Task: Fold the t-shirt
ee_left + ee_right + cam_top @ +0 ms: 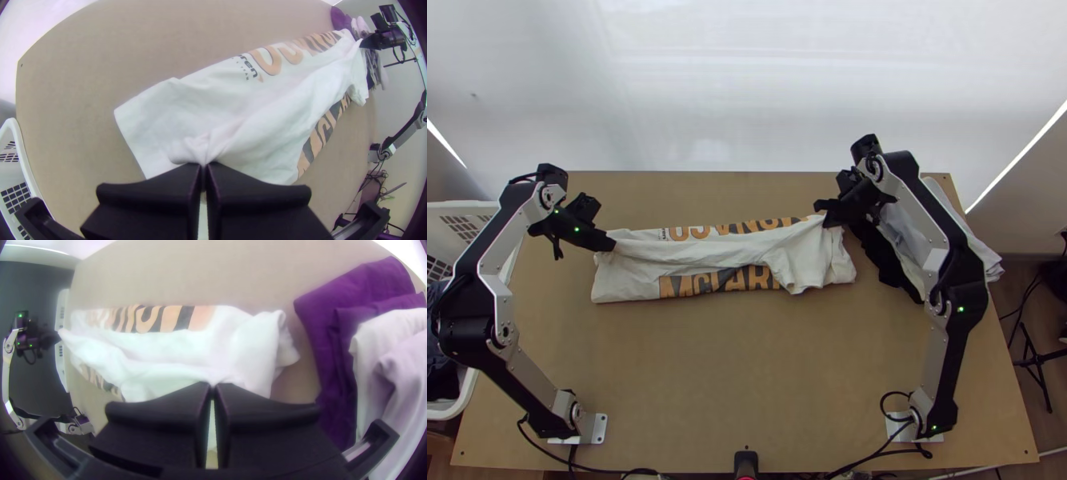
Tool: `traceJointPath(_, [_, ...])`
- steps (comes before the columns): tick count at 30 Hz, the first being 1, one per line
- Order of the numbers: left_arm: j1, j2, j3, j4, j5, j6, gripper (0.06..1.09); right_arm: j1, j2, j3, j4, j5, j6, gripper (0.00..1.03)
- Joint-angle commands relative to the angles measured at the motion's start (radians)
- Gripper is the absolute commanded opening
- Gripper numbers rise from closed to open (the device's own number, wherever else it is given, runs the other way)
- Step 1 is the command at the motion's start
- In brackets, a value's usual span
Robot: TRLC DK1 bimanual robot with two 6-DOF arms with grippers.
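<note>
Left end effector: Our left end effector [613,244] is closed, pads together on a gathered pinch of cloth near the shirt's left end.
Right end effector: Our right end effector [819,212] is closed too, nipping cloth towards the other end, beside the loose flap [803,268].
Held edge: Between the two grips the cloth runs as a long, drawn-out band, slightly slack at its middle.
T-shirt: The t-shirt [723,252] lies as a long strip across the tabletop [739,360], partly folded, with lettering [691,288] showing on both sides of the band.
Step in hand: We judge this to be a lengthwise fold, the pinched edge being laid along the strip.
Doing it well: We should take up the slack gently, move both grips at one pace and bring the edge down parallel to the strip's border. We should open only once the cloth rests flat, then back off without dragging it.
Loose flap: It hangs out of line at the right end; we would tuck or smooth it, or the fold will bulge there.
Garment pile: The pile [987,256] sits near our right grip, so we should release without sweeping sideways into it.
</note>
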Motion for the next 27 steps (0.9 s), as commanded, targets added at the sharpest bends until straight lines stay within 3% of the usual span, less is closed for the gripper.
traceJointPath(1, [-0.008, 0.046, 0.007, 0.014, -0.002, -0.021, 0.09, 0.001, 0.09, 0.089, 0.0, 0.041, 0.007, 0.03])
traceJointPath(13, [0.067, 0.069, 0.001, 0.032, -0.013, -0.01, 0.09, 0.002, 0.132, 0.109, 0.009, 0.112, 0.007, 0.03])
traceJointPath(14, [0.07, 0.069, -0.001, 0.054, -0.012, -0.024, 0.09, 0.006, 0.133, 0.11, 0.017, 0.124, 0.011, 0.09])
traceJointPath(15, [0.072, 0.073, -0.001, 0.078, -0.012, -0.042, 0.16, 0.009, 0.135, 0.117, 0.017, 0.136, 0.03, 0.22])
traceJointPath(16, [0.072, 0.073, 0.004, 0.086, -0.01, -0.05, 0.38, 0.01, 0.135, 0.118, 0.017, 0.138, 0.039, 0.38])
traceJointPath(18, [0.072, 0.062, -0.009, 0.075, 0.031, -0.045, 1.04, 0.016, 0.121, 0.118, 0.009, 0.139, 0.057, 0.65])
traceJointPath(22, [0.075, 0.014, -0.052, 0.037, 0.183, -0.053, 1.04, 0.044, 0.038, 0.117, -0.026, 0.138, 0.071, 0.95])
traceJointPath(27, [0.064, -0.119, -0.13, 0.101, 0.275, -0.148, 1.04, 0.113, -0.134, 0.123, -0.035, 0.107, 0.073, 0.99])
